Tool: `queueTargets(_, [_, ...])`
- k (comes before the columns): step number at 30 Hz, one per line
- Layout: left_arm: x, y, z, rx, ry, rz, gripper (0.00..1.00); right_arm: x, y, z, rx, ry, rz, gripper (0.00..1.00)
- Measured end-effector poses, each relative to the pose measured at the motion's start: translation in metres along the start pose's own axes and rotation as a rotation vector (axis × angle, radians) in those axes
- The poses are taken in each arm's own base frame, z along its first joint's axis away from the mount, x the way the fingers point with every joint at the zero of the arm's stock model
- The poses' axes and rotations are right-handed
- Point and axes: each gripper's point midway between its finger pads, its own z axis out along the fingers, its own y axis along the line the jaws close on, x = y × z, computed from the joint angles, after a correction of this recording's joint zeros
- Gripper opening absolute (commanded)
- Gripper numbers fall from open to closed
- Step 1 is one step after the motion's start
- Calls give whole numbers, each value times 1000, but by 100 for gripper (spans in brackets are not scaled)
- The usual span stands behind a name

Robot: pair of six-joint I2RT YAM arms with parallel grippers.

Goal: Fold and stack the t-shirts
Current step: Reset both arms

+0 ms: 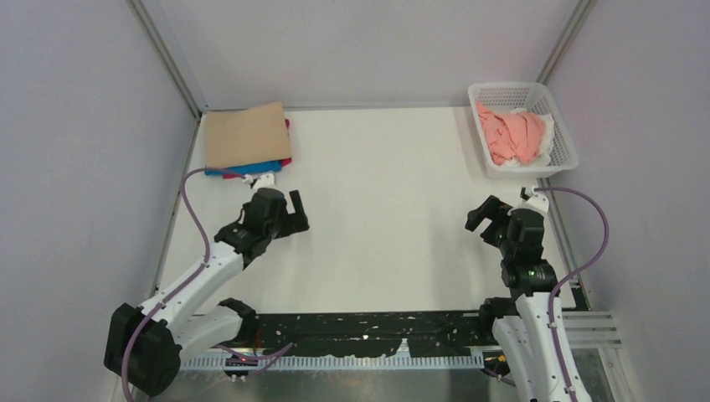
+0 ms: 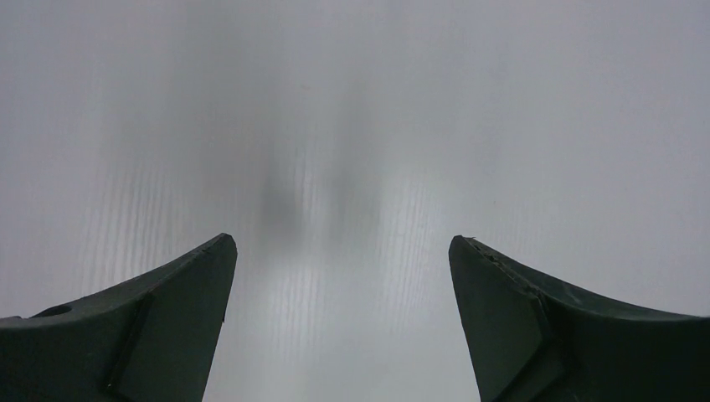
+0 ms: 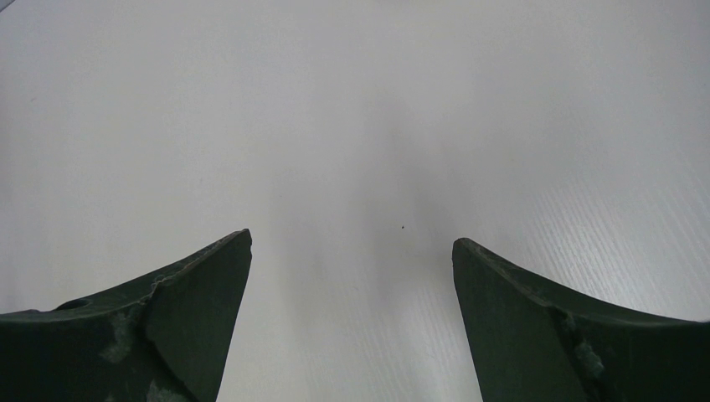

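A folded tan t-shirt [image 1: 247,134] tops a stack at the table's far left corner, with blue [image 1: 244,169] and magenta [image 1: 286,162] shirts showing under its edges. A crumpled salmon-pink t-shirt [image 1: 512,136] lies in the white mesh basket [image 1: 563,149] at the far right, over a white one [image 1: 548,138]. My left gripper [image 1: 295,211] hangs open just in front of the stack, holding nothing. My right gripper [image 1: 484,213] is open and holds nothing, a little in front of the basket. Both wrist views show only bare white table between the left gripper's fingers [image 2: 180,314] and the right gripper's fingers [image 3: 197,306].
Grey walls close the table in on the left, back and right. A black perforated strip [image 1: 368,331] runs along the near edge between the arm bases. Purple cables [image 1: 194,213] loop beside each arm.
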Motion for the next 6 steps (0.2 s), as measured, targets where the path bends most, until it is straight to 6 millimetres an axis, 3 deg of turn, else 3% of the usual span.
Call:
queueTargets(1, [13,5,0,-7,19,1,100,1,0,-1,-3,-1,0,95])
queueTargets(3, [18,8,-4,-3,14,-11,100,1,0,-1,-3,-3,0,95])
queueTargets(6, [3,5,-14,20,-58,-38,100,3,-1,-1,-1,-2,0,95])
